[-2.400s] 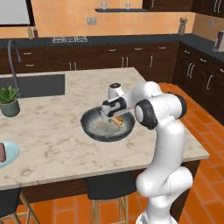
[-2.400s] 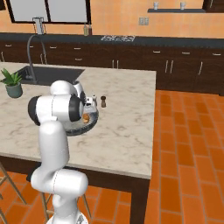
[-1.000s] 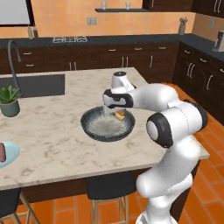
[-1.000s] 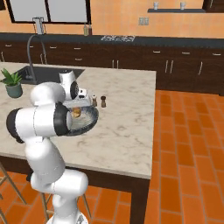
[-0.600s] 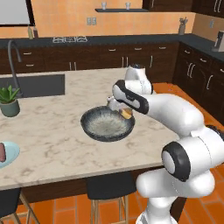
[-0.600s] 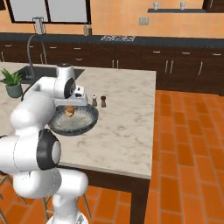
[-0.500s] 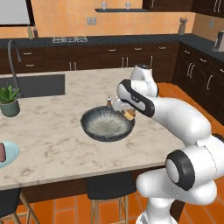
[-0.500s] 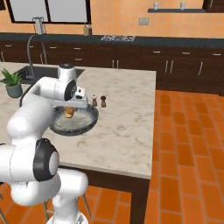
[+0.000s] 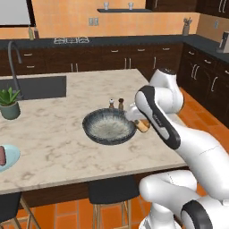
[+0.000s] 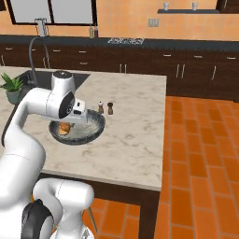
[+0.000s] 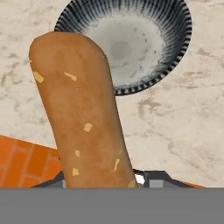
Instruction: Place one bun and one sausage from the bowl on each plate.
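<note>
My gripper [image 9: 139, 121] is shut on a long brown bun [image 9: 144, 127], held just off the right rim of the wide dark bowl [image 9: 108, 126]. In the right base view the bun [image 10: 65, 129] hangs at the bowl's [image 10: 86, 128] near-left side, partly behind my arm. In the hand view the bun [image 11: 78, 113] hides the fingertips. Beyond it lies the bowl [image 11: 127, 43], and nothing shows on its speckled inside. A light blue plate [image 9: 13, 154] at the counter's left edge carries a dark red sausage [image 9: 2, 156].
Salt and pepper shakers [image 9: 116, 103] stand just behind the bowl. A potted plant [image 9: 10, 103] and a sink [image 9: 36, 87] with a tap are at the far left. The counter's edge and orange floor tiles [image 11: 26, 166] are close beside the bun.
The arm has swung its elbow out to the right, carrying the bun from above the bowl's middle to just past its right rim. The bowl and plate stayed put.
</note>
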